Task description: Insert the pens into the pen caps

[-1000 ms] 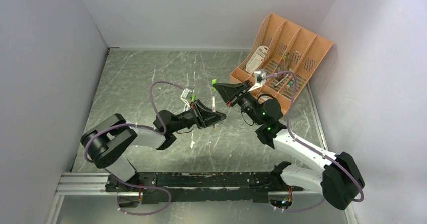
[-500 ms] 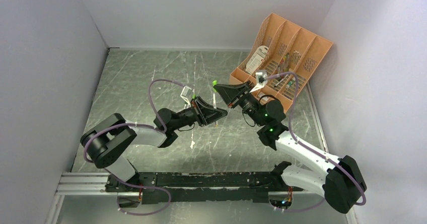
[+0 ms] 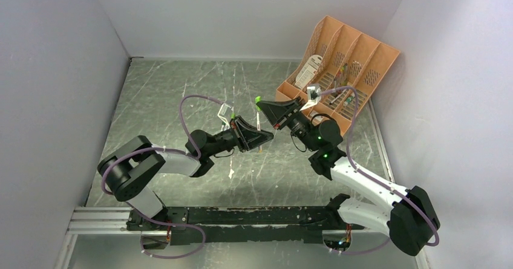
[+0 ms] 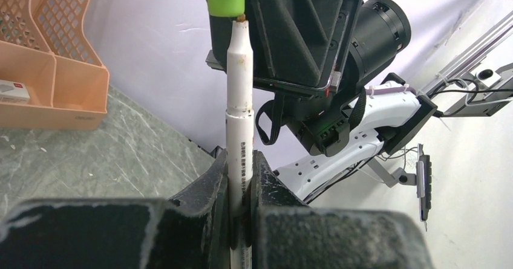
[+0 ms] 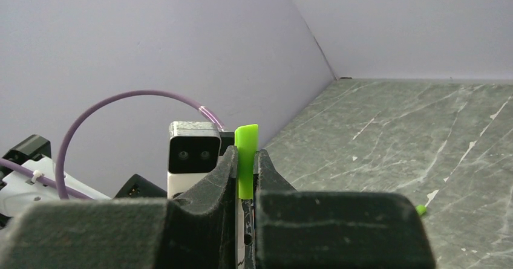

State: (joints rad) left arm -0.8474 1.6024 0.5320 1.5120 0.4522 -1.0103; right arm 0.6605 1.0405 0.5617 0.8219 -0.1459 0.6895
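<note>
Left gripper (image 4: 240, 181): clenched on 1 pen (image 4: 240, 118), a finger pressed against each side of the printed lower barrel.
Pen pose: upright in the left wrist view, with the narrow neck and dark tip clear above the fingers.
Right gripper (image 5: 245, 178): clamped on 1 green cap (image 5: 246, 160), which stuck out past the fingertips.
Cap position: held off the table directly over the pen, open end facing the tip.
Tip to cap: the dark tip met the cap's open end, toward the cap's right edge in the left wrist view. No part of the neck was inside the cap.
Arm layout: in the top view the 2 grippers faced each other nose to nose near the middle of the table (image 3: 169, 100), with pen and cap between them.
Second cap (image 5: 420, 209): lay loose on the table, well apart from the right gripper, seen in the right wrist view and the top view.
Organizer (image 3: 387, 57): orange, slotted, stood at the far right corner against the wall, behind the right arm and apart from both grippers.
Left wrist camera (image 5: 193, 154): white housing with 2 lenses, visible just beside the held cap in the right wrist view.
Other pens: could be made out in the organizer's slots in the top view.
</note>
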